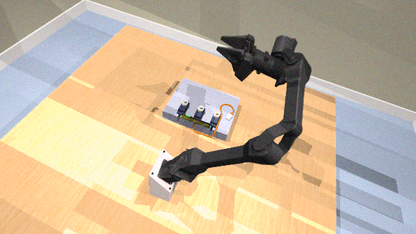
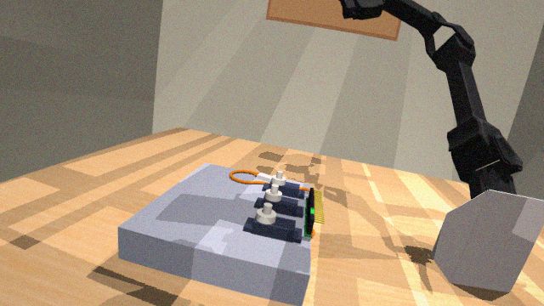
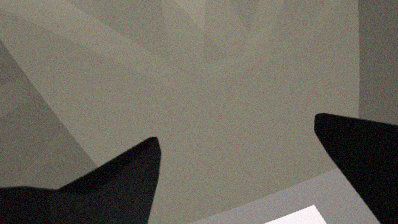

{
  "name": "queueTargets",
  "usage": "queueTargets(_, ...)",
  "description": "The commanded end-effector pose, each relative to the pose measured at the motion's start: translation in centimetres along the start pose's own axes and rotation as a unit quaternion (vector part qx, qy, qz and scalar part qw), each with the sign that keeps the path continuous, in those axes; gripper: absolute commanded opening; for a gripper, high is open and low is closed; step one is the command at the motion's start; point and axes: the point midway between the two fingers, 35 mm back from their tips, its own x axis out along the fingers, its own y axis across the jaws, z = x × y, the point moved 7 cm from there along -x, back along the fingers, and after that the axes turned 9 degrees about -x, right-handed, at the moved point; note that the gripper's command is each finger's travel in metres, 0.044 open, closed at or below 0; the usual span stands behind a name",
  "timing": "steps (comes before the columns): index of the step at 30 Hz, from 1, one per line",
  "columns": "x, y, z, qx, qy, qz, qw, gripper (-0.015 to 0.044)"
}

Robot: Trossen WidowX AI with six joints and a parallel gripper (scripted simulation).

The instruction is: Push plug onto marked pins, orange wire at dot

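Observation:
The white plug lies on top of the pale holder, near its right side in the top view. The orange lead loops back from the plug and runs past the holder's near edge. A row of yellow metal pins sticks out along that edge; small green patches show by the row, but the marked band and dot cannot be made out. The plug's holes are too small to see. My gripper is open and empty, high above the table and beyond the holder.
Three dark servos with white hubs, one of them the middle servo, stand on the holder just behind the pins. The arm's pale base block stands on the near side. The wrist view shows mostly wall, not the plug or pins.

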Motion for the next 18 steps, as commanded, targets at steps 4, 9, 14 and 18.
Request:
queueTargets(4, 0.0, 0.0, 0.1, -0.013, -0.002, 0.005, 1.0, 0.0295)
queueTargets(9, -0.1, 0.1, 0.4, -0.06, -0.01, 0.023, 0.998, 0.0164)
queueTargets(14, -0.2, 0.2, 0.8, -0.118, -0.022, 0.046, 0.992, 0.0115)
queueTargets(18, -0.3, 0.3, 1.1, -0.164, -0.032, 0.064, 0.984, 0.0115)
